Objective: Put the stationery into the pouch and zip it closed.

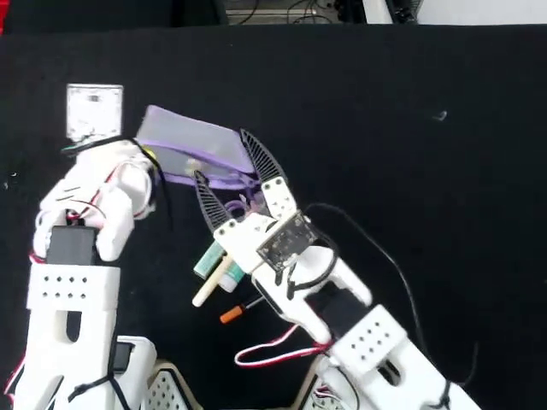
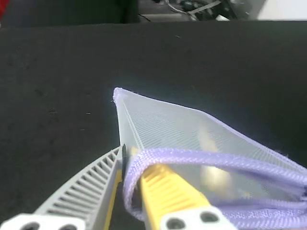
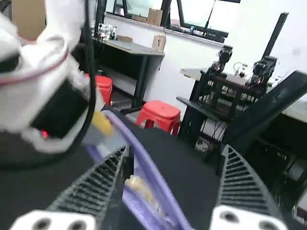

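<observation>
Over the black table (image 1: 427, 213), a white camera board is noted at the far left, fixed to the left arm's wrist. The left gripper (image 1: 147, 159) is placed at the left end of the pouch (image 1: 190, 145). In the left wrist view the pouch's purple rim is seen pinched between the grey finger (image 2: 86, 191) and the yellow finger (image 2: 165, 189), the jaws pressed together on it. The yellow finger appears to sit inside the mouth and the grey one outside. The pouch, clear mesh with purple edging, is seen held aslant above the table, running from the left gripper toward the right gripper. A pale yellow shape (image 2: 215, 176) is noted through the mesh; what it is cannot be told. Nearer the arm bases than the pouch, and outside it, four items are recorded on the table: two teal items (image 1: 208, 258), a cream stick (image 1: 214, 286) between them, and an orange piece (image 1: 231, 315) just beside the stick but apart from it. The teal items and the stick are partly covered by the right arm's wrist. The right gripper (image 1: 220, 154) is positioned over the right end of the pouch, its black fingers (image 3: 96, 191) spread wide. In the right wrist view the purple rim is seen running between them, close to one finger; whether it is touched cannot be told.
</observation>
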Controlling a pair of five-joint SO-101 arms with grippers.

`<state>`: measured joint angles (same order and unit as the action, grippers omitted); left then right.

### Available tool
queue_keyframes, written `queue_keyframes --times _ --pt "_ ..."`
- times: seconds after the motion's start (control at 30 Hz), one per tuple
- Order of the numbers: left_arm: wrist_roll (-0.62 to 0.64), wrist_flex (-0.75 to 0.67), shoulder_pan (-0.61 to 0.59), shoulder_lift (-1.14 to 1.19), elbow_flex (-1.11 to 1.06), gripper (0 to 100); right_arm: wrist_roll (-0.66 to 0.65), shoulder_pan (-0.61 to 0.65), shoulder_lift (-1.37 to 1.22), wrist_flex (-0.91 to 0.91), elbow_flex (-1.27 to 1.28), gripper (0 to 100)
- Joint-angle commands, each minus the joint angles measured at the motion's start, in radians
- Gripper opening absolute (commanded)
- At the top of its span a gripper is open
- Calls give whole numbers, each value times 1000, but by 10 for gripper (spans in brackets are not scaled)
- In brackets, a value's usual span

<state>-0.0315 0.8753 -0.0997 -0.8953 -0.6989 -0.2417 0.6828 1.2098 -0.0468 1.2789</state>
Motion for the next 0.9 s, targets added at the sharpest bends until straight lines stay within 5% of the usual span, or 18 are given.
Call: queue_keyframes --times 0.0,0.27,0.57,0.87 --pt "12 -32 -51 -23 16 29 -9 6 120 -192 -140 260" --pt "12 -35 -274 -23 53 29 0 -109 142 -512 -354 258" --pt "11 -78 -461 -23 58 29 170 -143 -361 -729 -585 258" --pt "11 -120 -507 -21 48 29 555 -264 -759 -735 -625 258"
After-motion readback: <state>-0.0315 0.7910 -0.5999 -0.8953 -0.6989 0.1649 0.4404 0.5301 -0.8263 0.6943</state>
